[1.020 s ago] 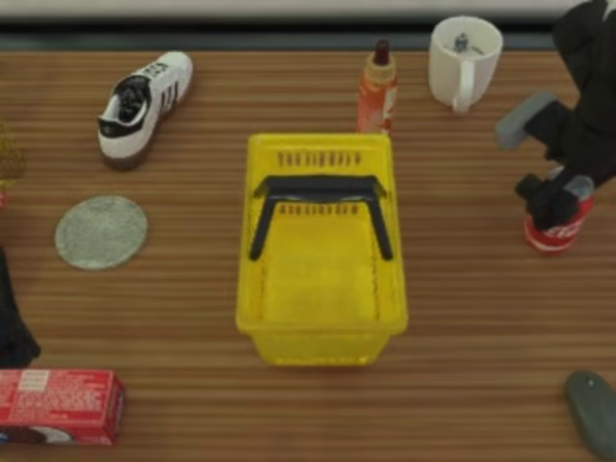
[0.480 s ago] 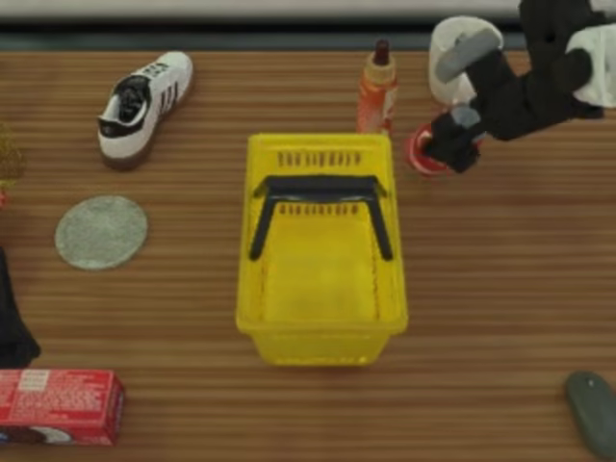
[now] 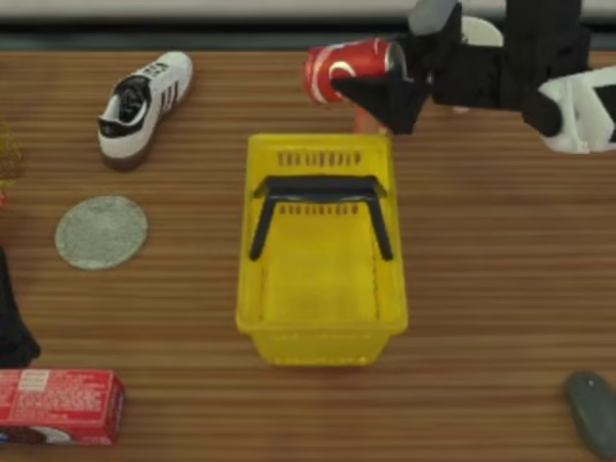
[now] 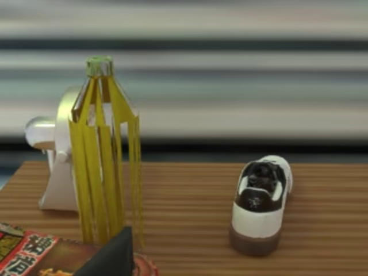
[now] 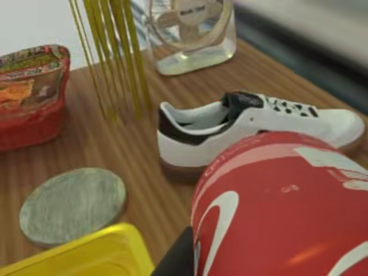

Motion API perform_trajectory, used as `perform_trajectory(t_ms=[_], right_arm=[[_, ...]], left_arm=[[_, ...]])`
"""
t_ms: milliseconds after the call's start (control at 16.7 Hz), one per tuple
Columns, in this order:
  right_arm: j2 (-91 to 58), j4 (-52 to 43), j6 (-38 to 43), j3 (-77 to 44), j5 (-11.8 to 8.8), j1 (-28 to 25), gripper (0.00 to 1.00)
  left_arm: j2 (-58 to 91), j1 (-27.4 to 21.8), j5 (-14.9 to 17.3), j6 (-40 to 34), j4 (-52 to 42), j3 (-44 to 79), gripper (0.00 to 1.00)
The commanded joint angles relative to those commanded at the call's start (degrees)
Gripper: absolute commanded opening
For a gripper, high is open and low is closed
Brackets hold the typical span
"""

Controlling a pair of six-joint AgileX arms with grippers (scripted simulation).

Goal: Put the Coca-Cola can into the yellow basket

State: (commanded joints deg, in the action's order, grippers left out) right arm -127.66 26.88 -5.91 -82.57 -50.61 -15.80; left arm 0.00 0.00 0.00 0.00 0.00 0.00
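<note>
The Coca-Cola can (image 3: 348, 68) is clamped in the right gripper (image 3: 393, 85), lying on its side in the air with its base pointing toward the table's left. It hangs beyond the far rim of the yellow basket (image 3: 252, 289), above the table rather than over the basket's opening. In the right wrist view the can (image 5: 276, 207) fills the near corner, with a corner of the basket (image 5: 86, 253) to its left.

The right arm reaches in from the table's right, stretched roughly level along the far edge, its dark fingers closed across the can's top end. The left arm is parked at the table's left edge; its gripper (image 4: 112, 256) shows only as a dark tip in its own wrist view, so whether it is open cannot be told.

The basket stands upright mid-table, its black handle (image 3: 320, 197) folded across the opening. On the striped wooden table (image 3: 500, 289) lie a grey disc (image 3: 101, 231), a red box (image 3: 60, 406) and a white sneaker (image 3: 144, 104). What seems to be an orange bottle (image 3: 366, 120) is mostly hidden behind the gripper.
</note>
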Motion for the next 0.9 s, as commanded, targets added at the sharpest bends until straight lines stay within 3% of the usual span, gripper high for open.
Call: perform_trajectory(t_ms=[180,360,480,900], right_arm=[[1.9,12.4,4.5,3.0,-7.9,-1.3,0.0],[3.5,19.3,7.2,4.6,-12.8,-2.2,0.0],[3.9,20.9,7.7,4.9,-14.0,-2.4,0.0],[1.4,23.2,7.7,5.0,-14.1,-2.2,0.0]], left_arm=[[0.0,0.0,0.0,0.0,0.0,0.0,1.0],[0.0,0.0,0.0,0.0,0.0,0.0,1.0],[0.0,0.0,0.0,0.0,0.0,0.0,1.0],[0.0,0.0,0.0,0.0,0.0,0.0,1.0]])
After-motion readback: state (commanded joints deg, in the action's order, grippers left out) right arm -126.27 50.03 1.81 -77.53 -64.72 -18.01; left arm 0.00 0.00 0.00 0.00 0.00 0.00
